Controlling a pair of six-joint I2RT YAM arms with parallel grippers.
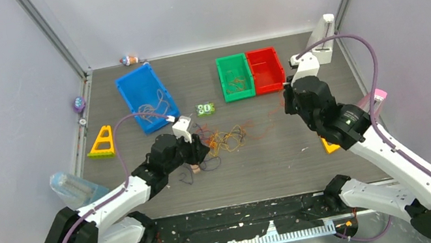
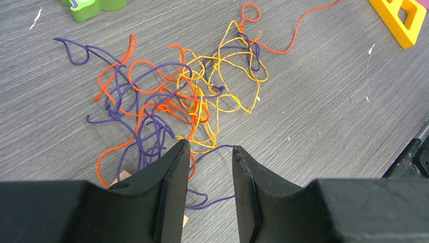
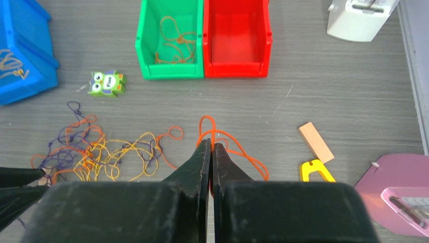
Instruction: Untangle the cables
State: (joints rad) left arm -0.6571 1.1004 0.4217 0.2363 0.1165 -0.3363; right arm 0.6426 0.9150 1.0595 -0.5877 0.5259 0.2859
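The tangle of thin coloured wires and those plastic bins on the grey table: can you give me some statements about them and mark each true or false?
1. The green plastic bin has thin strands lying in it. True.
2. The red plastic bin is stuffed with wires. False: no wire shows in it.
3. The left gripper is clamped shut. False: its jaws stand apart at the near edge of the tangle of orange, yellow and purple wires.
4. The right gripper is shut on an orange strand. True.
5. The tangle lies inside the blue plastic bin. False: it lies on the grey table.
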